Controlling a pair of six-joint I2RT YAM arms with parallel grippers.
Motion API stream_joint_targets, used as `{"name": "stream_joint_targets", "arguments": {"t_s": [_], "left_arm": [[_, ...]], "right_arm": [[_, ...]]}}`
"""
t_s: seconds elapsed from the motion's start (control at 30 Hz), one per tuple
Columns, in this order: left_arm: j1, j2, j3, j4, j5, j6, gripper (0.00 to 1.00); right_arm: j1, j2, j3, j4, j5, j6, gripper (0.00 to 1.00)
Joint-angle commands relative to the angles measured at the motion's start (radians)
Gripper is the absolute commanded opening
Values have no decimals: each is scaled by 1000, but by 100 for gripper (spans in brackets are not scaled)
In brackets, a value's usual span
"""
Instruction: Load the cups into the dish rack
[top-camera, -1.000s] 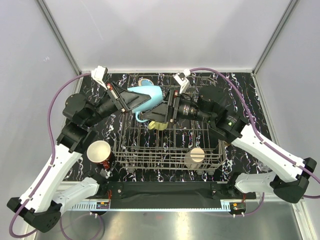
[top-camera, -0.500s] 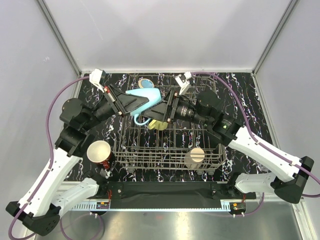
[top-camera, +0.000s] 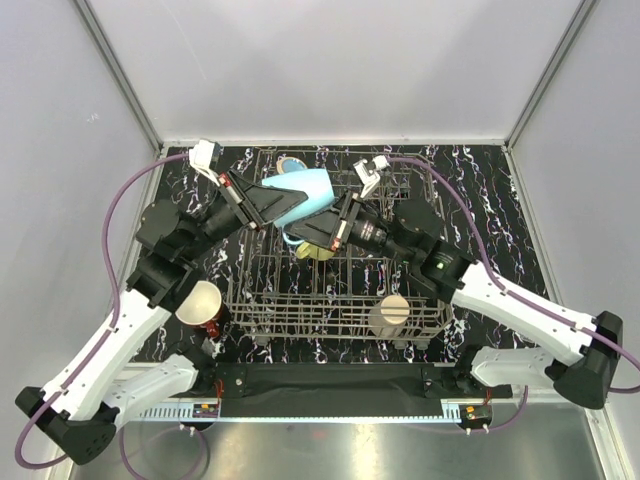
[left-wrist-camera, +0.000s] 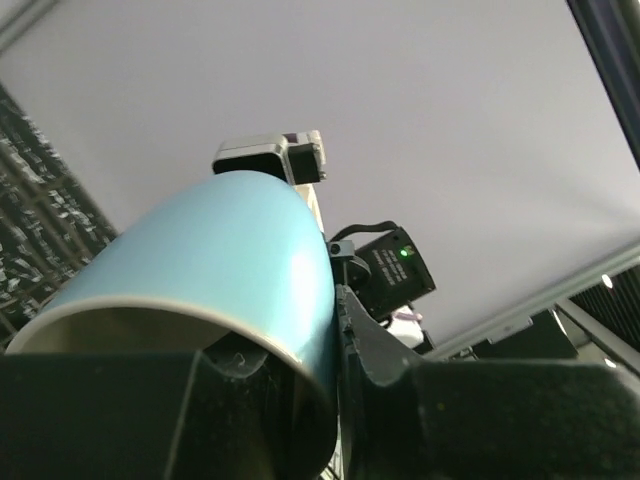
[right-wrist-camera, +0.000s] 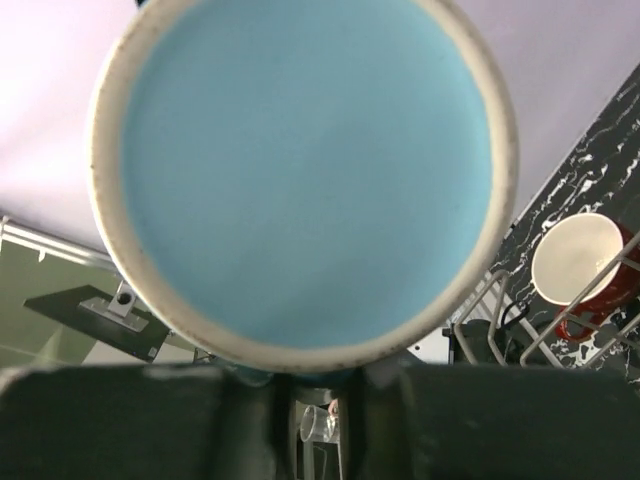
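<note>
A light blue mug (top-camera: 303, 192) hangs on its side above the back of the grey wire dish rack (top-camera: 335, 325). My left gripper (top-camera: 268, 206) comes in from the left and is shut on its rim. In the left wrist view one finger is inside the mug (left-wrist-camera: 220, 250) and one outside, around the gripper (left-wrist-camera: 322, 385). My right gripper (top-camera: 318, 232) meets it from the right. In the right wrist view the mug's base (right-wrist-camera: 300, 170) fills the frame, and the gripper (right-wrist-camera: 318, 392) has closed narrowly on a blue part under it, apparently the handle.
A red mug (top-camera: 201, 305) with a cream inside stands on the table left of the rack, also seen in the right wrist view (right-wrist-camera: 580, 265). A cream cup (top-camera: 390, 312) and a yellow-green mug (top-camera: 321, 250) sit in the rack. A small clear glass (right-wrist-camera: 318, 425) shows between my right fingers.
My right gripper has closed from wide open to a narrow grip under the mug. Both arms shifted a little with the mug held between them.
</note>
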Motion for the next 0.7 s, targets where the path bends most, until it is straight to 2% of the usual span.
{"name": "stream_joint_targets", "arguments": {"t_s": [0.0, 0.03, 0.1, 0.13, 0.2, 0.23, 0.27, 0.43, 0.5, 0.53, 0.6, 0.67], "left_arm": [[-59, 14, -37, 78, 8, 11, 0], [-59, 15, -50, 91, 4, 16, 2], [-59, 14, -67, 106, -9, 41, 24], [-59, 11, -61, 97, -28, 60, 44], [-59, 1, -21, 22, -61, 138, 65], [-58, -2, -3, -62, -79, 166, 93], [-58, -5, 20, -114, -102, 200, 99], [-56, -74, 146, -403, -324, 401, 99], [-56, -107, 169, -467, -419, 479, 99], [-56, -142, 172, -493, -520, 502, 99], [-56, -167, 186, -558, -632, 563, 99], [-56, -180, 198, -611, -682, 596, 99]], "right_arm": [[13, -28, -3, 41, 105, -122, 0], [13, -34, 7, 18, 108, -136, 0], [13, -57, 23, -110, 173, -151, 0], [13, -64, 40, -156, 215, -171, 0], [12, -64, 64, -303, 244, -197, 0], [12, -59, 95, -381, 296, -206, 0], [12, -51, 109, -412, 315, -217, 0], [-11, -28, 139, -511, 436, -275, 0], [-39, -6, 168, -595, 468, -312, 0], [-60, 7, 210, -635, 488, -346, 0], [-154, 47, 244, -715, 467, -380, 0], [-227, 83, 299, -797, 451, -395, 0]]}}
